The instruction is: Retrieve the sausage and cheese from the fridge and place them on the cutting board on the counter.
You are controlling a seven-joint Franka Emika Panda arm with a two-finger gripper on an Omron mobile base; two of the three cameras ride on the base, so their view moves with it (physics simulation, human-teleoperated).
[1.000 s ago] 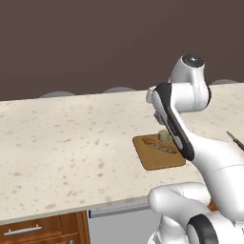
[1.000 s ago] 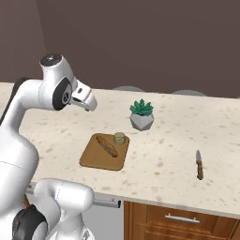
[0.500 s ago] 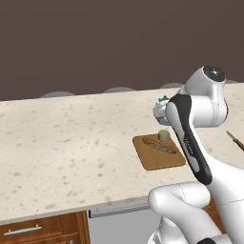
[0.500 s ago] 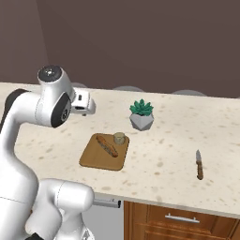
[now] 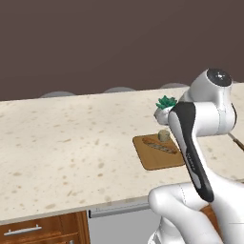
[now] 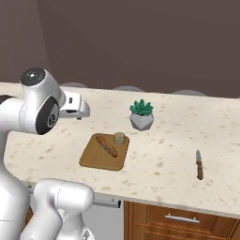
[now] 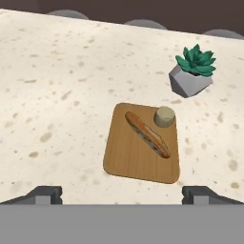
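Note:
On the beige speckled counter (image 5: pixel 71 143) (image 6: pixel 164 140) lies the small brown cutting board (image 5: pixel 151 159) (image 6: pixel 96 159) (image 7: pixel 128 162). A long reddish-brown sausage (image 5: pixel 161 147) (image 6: pixel 107 146) (image 7: pixel 147 135) rests diagonally across it. The pale round cheese (image 5: pixel 164 136) (image 6: pixel 119 138) (image 7: pixel 165 116) stands at the board's far corner, just beside the sausage's end. My gripper (image 6: pixel 78 114) (image 7: pixel 122 194) hovers above and to the near left of the board, open, with nothing between its fingertips (image 7: pixel 45 194). The fridge is out of view.
A green succulent in a grey faceted pot (image 5: pixel 166 102) (image 6: pixel 141 115) (image 7: pixel 193 71) stands just behind the board. A knife (image 6: pixel 199 165) (image 5: pixel 236 140) lies to the right. A dark wall runs behind the counter; wooden drawers (image 6: pixel 178 218) sit under its front edge.
The arm has swung back and folded, its upper joints shifting away from the board. The hand has drifted slightly and stays open. Board, sausage and cheese have not moved.

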